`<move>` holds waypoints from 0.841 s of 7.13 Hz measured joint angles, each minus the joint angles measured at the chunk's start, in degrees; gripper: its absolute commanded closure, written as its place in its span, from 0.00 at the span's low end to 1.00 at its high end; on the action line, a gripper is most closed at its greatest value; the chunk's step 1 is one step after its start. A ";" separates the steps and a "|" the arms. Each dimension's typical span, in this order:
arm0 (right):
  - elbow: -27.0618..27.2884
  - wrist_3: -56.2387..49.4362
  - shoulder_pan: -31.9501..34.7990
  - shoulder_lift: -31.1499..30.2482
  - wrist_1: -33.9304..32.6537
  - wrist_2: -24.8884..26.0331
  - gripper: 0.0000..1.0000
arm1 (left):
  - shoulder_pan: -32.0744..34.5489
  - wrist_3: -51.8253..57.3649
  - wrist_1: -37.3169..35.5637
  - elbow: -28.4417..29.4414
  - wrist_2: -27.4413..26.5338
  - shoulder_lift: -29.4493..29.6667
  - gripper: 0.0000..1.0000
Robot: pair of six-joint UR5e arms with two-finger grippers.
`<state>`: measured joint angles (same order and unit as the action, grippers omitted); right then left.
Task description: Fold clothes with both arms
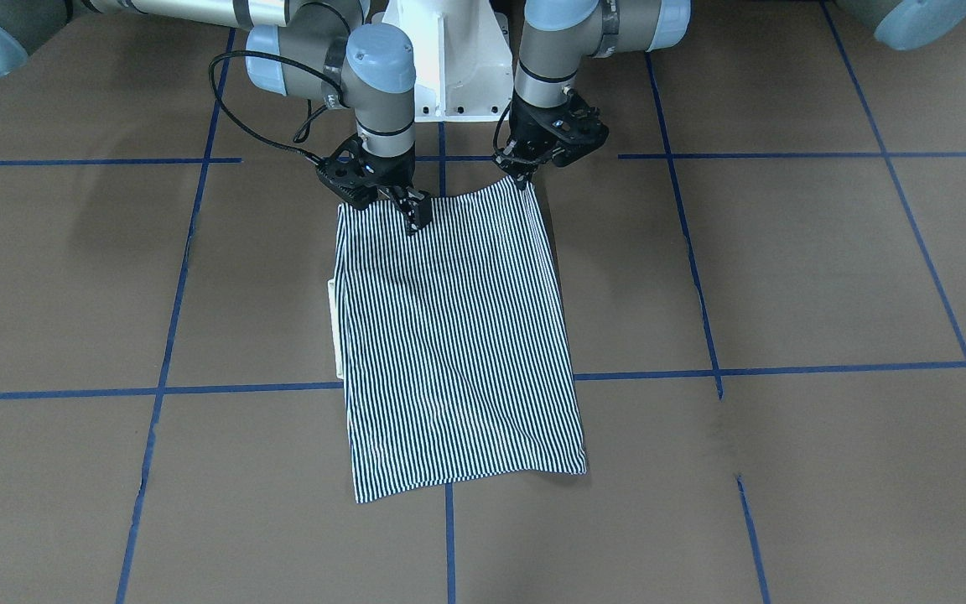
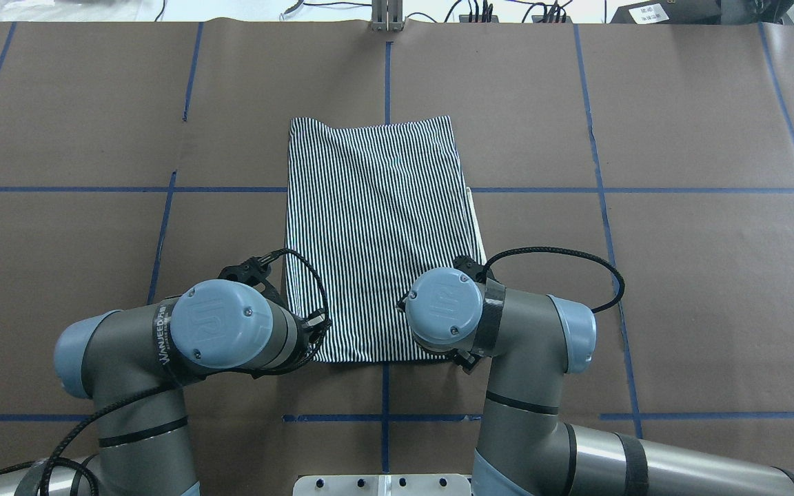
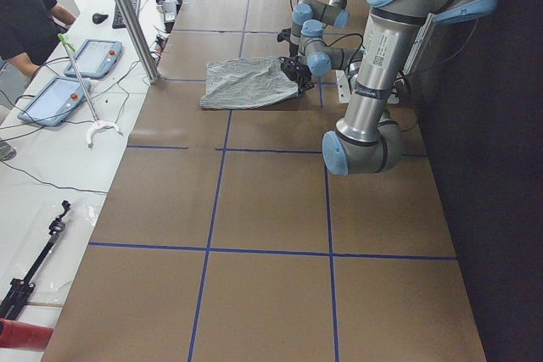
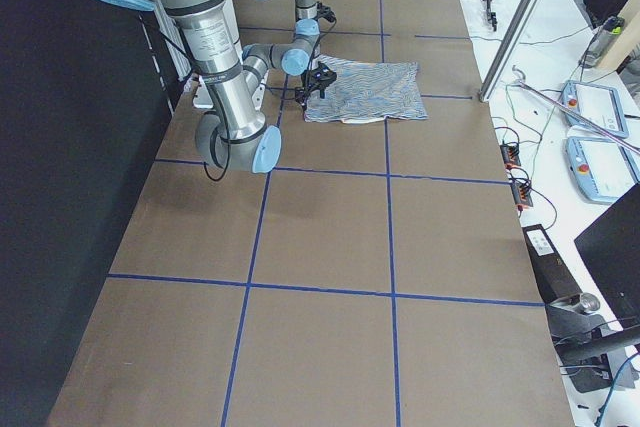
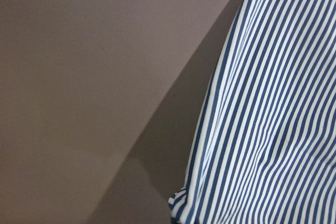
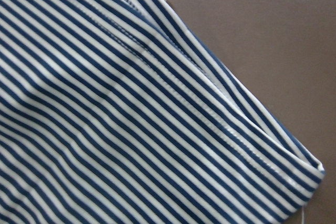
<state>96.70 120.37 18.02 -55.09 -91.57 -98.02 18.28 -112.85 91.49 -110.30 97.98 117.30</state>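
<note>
A: Polo shirt (image 1: 458, 335) lies flat on the counter (image 1: 785, 277), folded to a striped rectangle running straight out ahead of both sets of fingers. Where's the hold?

B: The left fingers (image 1: 521, 172) are pinched together on the hem corner nearest them, and the cloth peaks up a little into the tips. The right fingers (image 1: 416, 210) are wide open at the same hem, not holding it, a bit inboard of their own corner.

A: And the cream collar (image 1: 334, 327)?

B: It pokes out of the long edge on the right fingers' side, partway out from them.

A: So the next fold, I'd guess, carries this hem forward to the far edge.

B: Likely. To do it well, close the right fingers on the hem, then lift both ends evenly so the hem is level between the fingers. Hold it lightly taut, travel out together, and lay it square on the far edge. An inboard right grip may let that corner droop, so watch it. Let go only once the cloth lies flat.
</note>
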 measured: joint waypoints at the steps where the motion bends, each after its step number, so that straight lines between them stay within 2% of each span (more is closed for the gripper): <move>1: -0.06 -0.08 0.00 -0.18 0.00 -0.04 0.07 | 0.00 0.00 0.00 0.00 -0.02 0.03 1.00; 2: -0.11 -0.10 -0.01 -0.24 -0.03 -0.06 0.58 | 0.00 0.00 0.00 0.00 -0.02 0.03 1.00; 3: -0.12 0.10 -0.05 -0.26 -0.07 -0.03 1.00 | 0.00 0.00 0.00 0.00 -0.04 0.06 1.00; 6: 0.00 0.32 -0.50 -0.22 -0.18 0.07 1.00 | 0.00 0.00 0.00 0.00 -0.07 0.12 1.00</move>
<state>96.69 120.69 17.51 -55.31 -91.76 -97.94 18.28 -112.85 91.49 -110.30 97.91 117.42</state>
